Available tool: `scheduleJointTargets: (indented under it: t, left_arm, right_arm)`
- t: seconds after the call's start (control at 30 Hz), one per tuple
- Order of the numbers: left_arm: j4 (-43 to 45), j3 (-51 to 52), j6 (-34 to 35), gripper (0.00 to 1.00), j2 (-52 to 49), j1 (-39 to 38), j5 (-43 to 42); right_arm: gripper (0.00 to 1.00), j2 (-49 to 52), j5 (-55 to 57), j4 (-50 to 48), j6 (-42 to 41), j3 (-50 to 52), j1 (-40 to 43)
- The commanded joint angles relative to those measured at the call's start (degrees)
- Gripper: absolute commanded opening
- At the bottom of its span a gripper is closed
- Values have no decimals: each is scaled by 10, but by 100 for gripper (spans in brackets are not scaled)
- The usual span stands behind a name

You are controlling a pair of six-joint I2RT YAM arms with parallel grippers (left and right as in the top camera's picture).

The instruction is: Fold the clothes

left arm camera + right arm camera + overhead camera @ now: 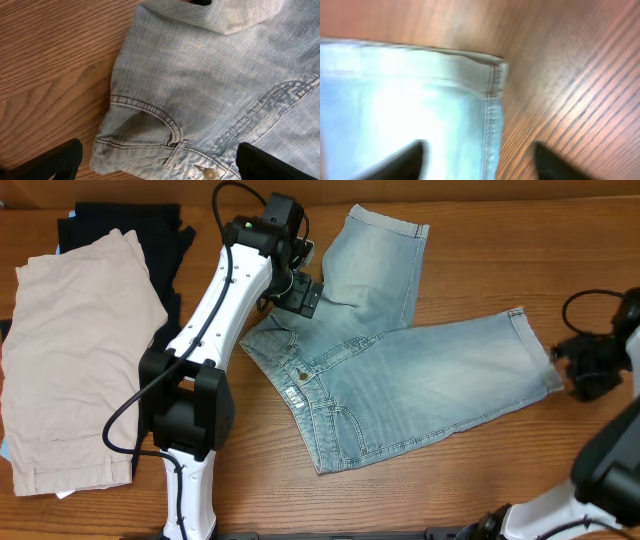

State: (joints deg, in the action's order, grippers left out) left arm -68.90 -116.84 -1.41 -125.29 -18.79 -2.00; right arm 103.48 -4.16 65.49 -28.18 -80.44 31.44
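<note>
You are looking at faded denim shorts, their cloth showing matt and faintly rough. A small metal button is glinting on the waistband. The wooden table is showing smooth and grained with a slight sheen; the beige shorts are reading as soft matt cloth.

Faded light-blue denim shorts — beige shorts, black garment.

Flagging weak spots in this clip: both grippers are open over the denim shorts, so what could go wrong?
The right gripper straddles only the leg hem corner of the denim shorts; a shallow pinch may slip off. The left gripper hovers over the rumpled waistband corner and may catch one layer, skewing the fold.
</note>
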Motion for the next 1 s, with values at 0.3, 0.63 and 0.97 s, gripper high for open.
scheduleJointTargets:
  t: [0.3, 0.63, 0.97]
  left_arm:
    - [8, 4, 5, 100, 0, -4, -10]
    - [10, 4, 6, 100, 0, -3, -10]
    - [6, 4, 15, 100, 0, -4, -10]
  right_arm:
    - [100, -21, -133, -183, 150, -58, -160]
    - [100, 56, 88, -409, 144, -58, -363]
    - [100, 194, 53, -542, 96, -58, -381]
